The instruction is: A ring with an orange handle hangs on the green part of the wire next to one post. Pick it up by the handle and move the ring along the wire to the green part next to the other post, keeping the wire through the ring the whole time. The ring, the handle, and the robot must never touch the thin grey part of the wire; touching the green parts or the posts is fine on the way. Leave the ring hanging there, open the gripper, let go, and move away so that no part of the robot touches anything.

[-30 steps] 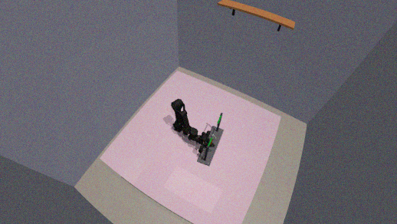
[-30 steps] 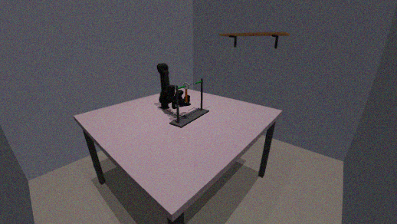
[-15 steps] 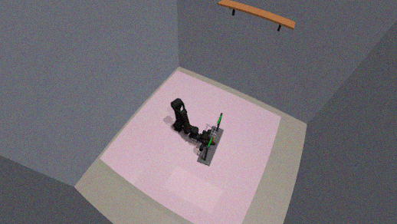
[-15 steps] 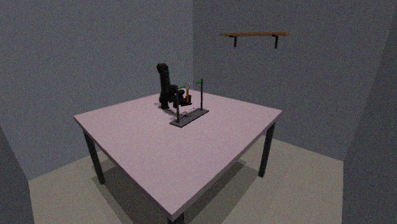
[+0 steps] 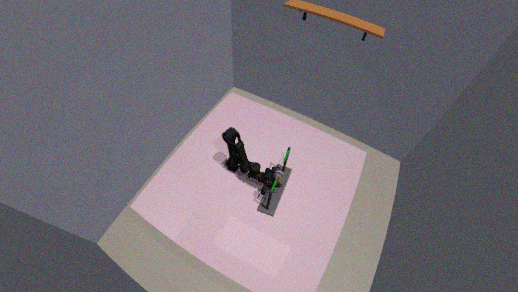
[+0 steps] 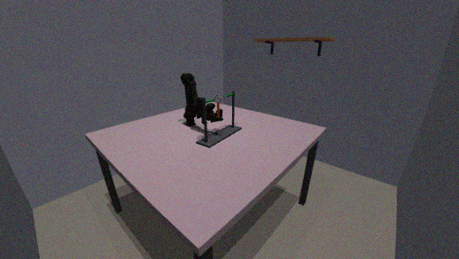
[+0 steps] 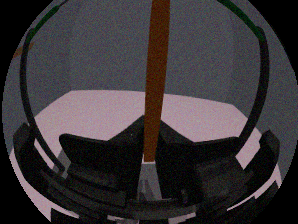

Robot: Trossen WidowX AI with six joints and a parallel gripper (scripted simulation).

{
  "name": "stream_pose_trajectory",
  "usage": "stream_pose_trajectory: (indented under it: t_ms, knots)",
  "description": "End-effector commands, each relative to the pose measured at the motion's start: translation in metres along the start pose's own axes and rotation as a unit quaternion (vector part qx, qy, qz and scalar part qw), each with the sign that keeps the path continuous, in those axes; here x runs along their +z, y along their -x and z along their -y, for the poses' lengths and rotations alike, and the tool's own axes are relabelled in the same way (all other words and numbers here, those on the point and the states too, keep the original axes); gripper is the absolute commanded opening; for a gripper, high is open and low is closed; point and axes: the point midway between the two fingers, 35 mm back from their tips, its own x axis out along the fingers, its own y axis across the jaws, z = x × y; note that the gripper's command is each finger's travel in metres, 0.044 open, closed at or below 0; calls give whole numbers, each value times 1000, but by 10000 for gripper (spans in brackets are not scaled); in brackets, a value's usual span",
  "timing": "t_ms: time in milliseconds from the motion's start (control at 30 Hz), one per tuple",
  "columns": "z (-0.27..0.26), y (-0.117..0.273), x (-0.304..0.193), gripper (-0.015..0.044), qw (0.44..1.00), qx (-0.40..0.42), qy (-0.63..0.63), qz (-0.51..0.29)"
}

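Observation:
The orange handle (image 6: 218, 109) (image 7: 157, 75) stands upright, its lower end between the fingers of my gripper (image 6: 218, 117) (image 7: 148, 119), which is shut on it. The ring (image 6: 218, 98) is above, at wire height, between the left green part (image 6: 210, 101) (image 7: 45, 22) and the right green part (image 6: 229, 95) (image 7: 240, 12). It looks near the middle of the wire. The thin grey wire is barely visible, so its clearance inside the ring cannot be told. The ring is out of the wrist view.
Two dark posts, one (image 6: 205, 120) nearer the exterior camera and one (image 6: 233, 111) farther, rise from a dark grey base (image 5: 286, 174) (image 6: 221, 134) on the pink table (image 5: 320, 200) (image 6: 221, 186). My arm reaches in from one side. An orange shelf (image 5: 335, 17) (image 6: 294, 40) hangs on the wall.

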Motion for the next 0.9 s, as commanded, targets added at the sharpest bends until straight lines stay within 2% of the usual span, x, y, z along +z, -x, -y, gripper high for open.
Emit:
stream_pose_trajectory:
  t_ms: [0,867]
  knots:
    - [-4,1,0,-150,1000,-4,-4,0]
    - [-33,1,1,-150,1000,20,-12,2]
